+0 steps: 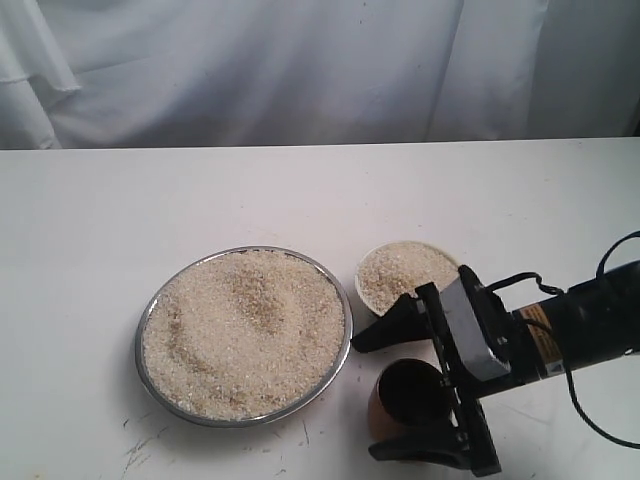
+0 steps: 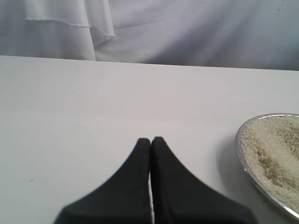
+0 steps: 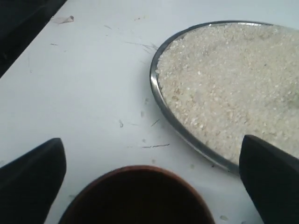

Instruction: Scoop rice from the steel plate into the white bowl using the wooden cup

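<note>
We see the steel plate (image 1: 140, 350) low and left of centre in the exterior view, heaped nearly to its rim with rice (image 1: 245, 330). Just right of it, a little higher in the frame, sits the white bowl (image 1: 364, 299), apart from the plate and also holding rice. The wooden cup (image 1: 410, 400) stands upright on the white counter (image 1: 300, 200) at the lower right, below the bowl and close beside the plate's right rim. We see only a dark inside.

The right hand (image 1: 365, 398) reaches in from the right edge with its two black fingers (image 1: 395, 328) spread wide, one on each side of the cup. In the right wrist view we see bare counter between the cup's rim and the finger nearer the plate, so we read this hand as released and not grasping the cup.

The left hand (image 2: 150, 140) appears only in its own wrist view. Its fingers are pressed together with nothing between them, above bare counter beside the plate. A white cloth (image 1: 300, 70) hangs behind.
</note>
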Available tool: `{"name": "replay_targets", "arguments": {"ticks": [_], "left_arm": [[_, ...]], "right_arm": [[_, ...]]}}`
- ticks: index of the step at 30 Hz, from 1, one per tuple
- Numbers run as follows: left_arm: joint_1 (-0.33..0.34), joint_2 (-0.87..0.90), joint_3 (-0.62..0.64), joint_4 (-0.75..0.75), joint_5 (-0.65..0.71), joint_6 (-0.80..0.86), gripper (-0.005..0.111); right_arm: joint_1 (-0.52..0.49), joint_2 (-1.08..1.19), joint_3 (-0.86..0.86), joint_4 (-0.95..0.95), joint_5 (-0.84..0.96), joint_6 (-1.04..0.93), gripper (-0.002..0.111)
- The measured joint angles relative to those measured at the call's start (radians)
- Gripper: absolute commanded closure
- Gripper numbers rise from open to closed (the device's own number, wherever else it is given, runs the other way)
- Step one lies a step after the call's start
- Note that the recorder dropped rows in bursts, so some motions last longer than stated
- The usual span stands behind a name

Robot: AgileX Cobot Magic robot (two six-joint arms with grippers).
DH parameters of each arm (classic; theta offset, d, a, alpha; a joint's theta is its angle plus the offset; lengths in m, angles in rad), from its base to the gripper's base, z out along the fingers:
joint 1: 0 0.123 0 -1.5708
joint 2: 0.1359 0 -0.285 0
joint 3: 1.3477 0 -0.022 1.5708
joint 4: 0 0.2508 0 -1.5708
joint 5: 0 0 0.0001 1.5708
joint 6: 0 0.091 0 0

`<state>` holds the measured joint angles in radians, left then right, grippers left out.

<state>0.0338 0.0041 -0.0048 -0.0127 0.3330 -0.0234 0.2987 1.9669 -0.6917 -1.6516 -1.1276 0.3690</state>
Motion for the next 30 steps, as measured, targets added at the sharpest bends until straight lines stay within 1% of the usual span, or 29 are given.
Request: {"name": "replay_targets", "arguments": {"ticks": [4, 7, 11, 14, 16, 18, 23, 25, 28, 30], "left_arm": [[0.0, 0.0, 0.0, 0.0, 0.0, 0.0, 0.107], [0.0, 0.0, 0.0, 0.0, 0.0, 0.0, 0.107], [0.0, 0.0, 0.0, 0.0, 0.0, 0.0, 0.107], [0.0, 0.0, 0.0, 0.0, 0.0, 0.0, 0.107], [0.0, 0.0, 0.0, 0.0, 0.0, 0.0, 0.107], [0.0, 0.0, 0.0, 0.0, 0.0, 0.0, 0.107], [0.0, 0.0, 0.0, 0.0, 0.0, 0.0, 0.107], [0.0, 0.0, 0.0, 0.0, 0.0, 0.0, 0.107], [0.0, 0.0, 0.0, 0.0, 0.0, 0.0, 0.107], [0.0, 0.0, 0.0, 0.0, 0.0, 0.0, 0.107]], "right_arm": [[0.0, -0.087, -0.003, 0.043, -0.013, -0.032, 0.017], [0.0, -0.181, -0.003, 0.175, -0.018, -0.115, 0.019], [0.0, -0.287, -0.047, 0.377, -0.035, -0.203, 0.026], [0.0, -0.328, -0.093, 0.522, -0.044, -0.166, 0.034], [0.0, -0.338, -0.119, 0.595, -0.049, -0.12, 0.041], [0.0, -0.338, -0.143, 0.661, -0.049, -0.052, 0.05], [0.0, -0.339, -0.161, 0.794, -0.045, 0.195, 0.08], [0.0, -0.339, -0.161, 0.823, -0.038, 0.277, 0.09], [-0.002, -0.339, -0.161, 0.832, -0.007, 0.392, 0.099], [-0.002, -0.339, -0.161, 0.83, 0.033, 0.437, 0.102]]}}
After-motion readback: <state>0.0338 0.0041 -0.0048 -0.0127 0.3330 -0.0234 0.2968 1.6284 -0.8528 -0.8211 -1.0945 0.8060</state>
